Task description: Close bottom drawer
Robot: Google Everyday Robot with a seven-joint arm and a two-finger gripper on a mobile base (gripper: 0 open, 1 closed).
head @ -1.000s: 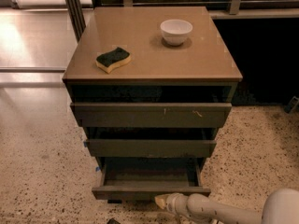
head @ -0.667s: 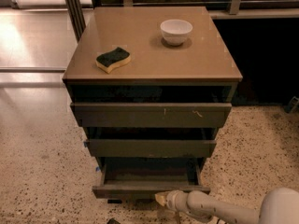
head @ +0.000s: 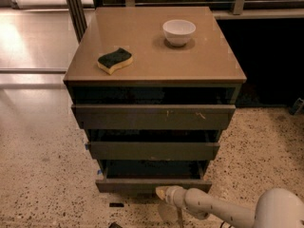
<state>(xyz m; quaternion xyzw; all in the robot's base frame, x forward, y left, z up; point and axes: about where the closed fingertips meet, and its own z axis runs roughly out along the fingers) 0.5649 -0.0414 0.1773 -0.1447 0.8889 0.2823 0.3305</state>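
The bottom drawer [head: 152, 185] is the lowest and narrowest of three dark olive-grey drawers in the cabinet; it stands slightly pulled out, its flat front facing me and a strip of dark interior showing above it. My gripper [head: 162, 194] reaches in from the lower right on a white arm and its tip touches the drawer front just right of centre, at its lower edge. The mid-width drawer front [head: 153, 150] and the widest, scratched drawer front [head: 153, 117] sit above.
The cabinet's tan top [head: 190, 56] carries a white bowl [head: 178, 31] at the back right and a yellow-and-green sponge [head: 114, 60] at the front left. Speckled floor surrounds the cabinet. A dark railing and posts stand behind.
The bottom drawer has slid inward, showing less of its floor. My gripper has followed it, staying against the drawer front.
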